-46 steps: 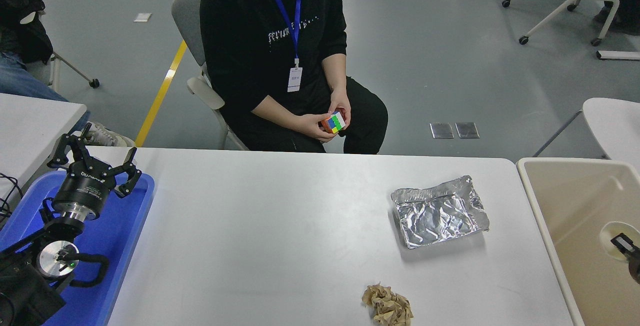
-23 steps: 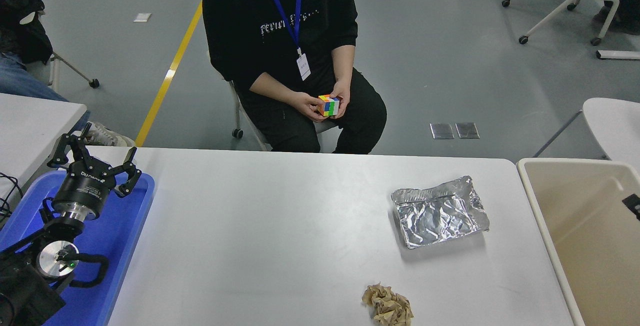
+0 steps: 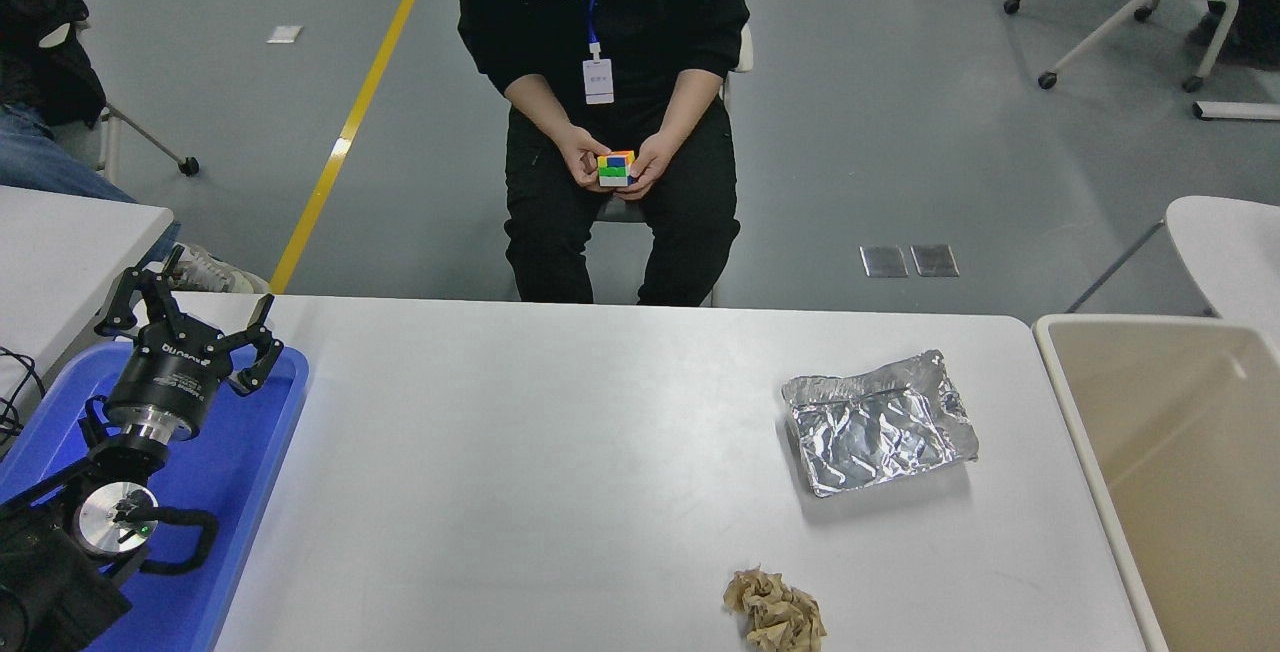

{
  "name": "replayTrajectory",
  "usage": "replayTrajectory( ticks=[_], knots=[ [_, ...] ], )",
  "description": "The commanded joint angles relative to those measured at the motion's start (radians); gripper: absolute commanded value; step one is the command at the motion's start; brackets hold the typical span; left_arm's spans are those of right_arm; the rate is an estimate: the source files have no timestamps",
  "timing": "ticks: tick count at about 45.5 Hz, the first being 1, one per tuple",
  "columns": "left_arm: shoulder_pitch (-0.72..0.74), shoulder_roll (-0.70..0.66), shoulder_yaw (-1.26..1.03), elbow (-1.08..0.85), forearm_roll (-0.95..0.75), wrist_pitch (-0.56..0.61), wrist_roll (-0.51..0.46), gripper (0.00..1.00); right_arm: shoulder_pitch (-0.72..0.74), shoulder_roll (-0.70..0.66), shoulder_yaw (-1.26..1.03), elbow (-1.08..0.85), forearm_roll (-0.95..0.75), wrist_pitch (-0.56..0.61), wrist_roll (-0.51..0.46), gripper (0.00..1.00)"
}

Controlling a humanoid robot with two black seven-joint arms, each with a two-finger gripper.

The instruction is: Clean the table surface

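The table surface [image 3: 560, 472] is the wide white tabletop. A crumpled sheet of silver foil [image 3: 878, 423] lies on it at the right. A crumpled brown paper ball [image 3: 776, 612] lies near the front edge, right of the middle. My left gripper [image 3: 190, 317] is open and empty, parked at the lower left over a blue tray [image 3: 245, 472]. My right arm and gripper are out of view.
A beige bin [image 3: 1170, 452] stands against the table's right end. A person [image 3: 610, 82] sits on a chair behind the far edge, holding a coloured puzzle cube [image 3: 616, 168]. A smaller white table [image 3: 60, 252] is at the left.
My right gripper, seen over the beige bin a second ago, has withdrawn out of view to the right. The person has rolled back from the table and turned to face it.
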Motion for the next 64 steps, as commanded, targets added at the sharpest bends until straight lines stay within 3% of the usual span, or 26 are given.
replayTrajectory(
  ticks=[1,13,30,42,58,64],
  knots=[
    [0.000,0.000,0.000,0.000,0.000,0.000,0.000,1.00,0.073,-0.049,0.249,0.140,0.029,-0.007,0.000,0.99],
    [0.000,0.000,0.000,0.000,0.000,0.000,0.000,1.00,0.006,-0.060,0.472,0.384,0.084,-0.064,0.000,0.99],
    [0.000,0.000,0.000,0.000,0.000,0.000,0.000,1.00,-0.197,0.052,0.697,0.514,0.193,-0.079,-0.001,0.99],
    [0.000,0.000,0.000,0.000,0.000,0.000,0.000,1.00,-0.388,0.079,0.766,0.747,0.210,0.000,0.002,0.99],
    [0.000,0.000,0.000,0.000,0.000,0.000,0.000,1.00,-0.582,0.128,0.828,0.744,0.205,0.203,0.029,0.99],
    [0.000,0.000,0.000,0.000,0.000,0.000,0.000,1.00,-0.614,0.133,0.840,0.732,0.204,0.215,0.042,0.99]
  ],
)
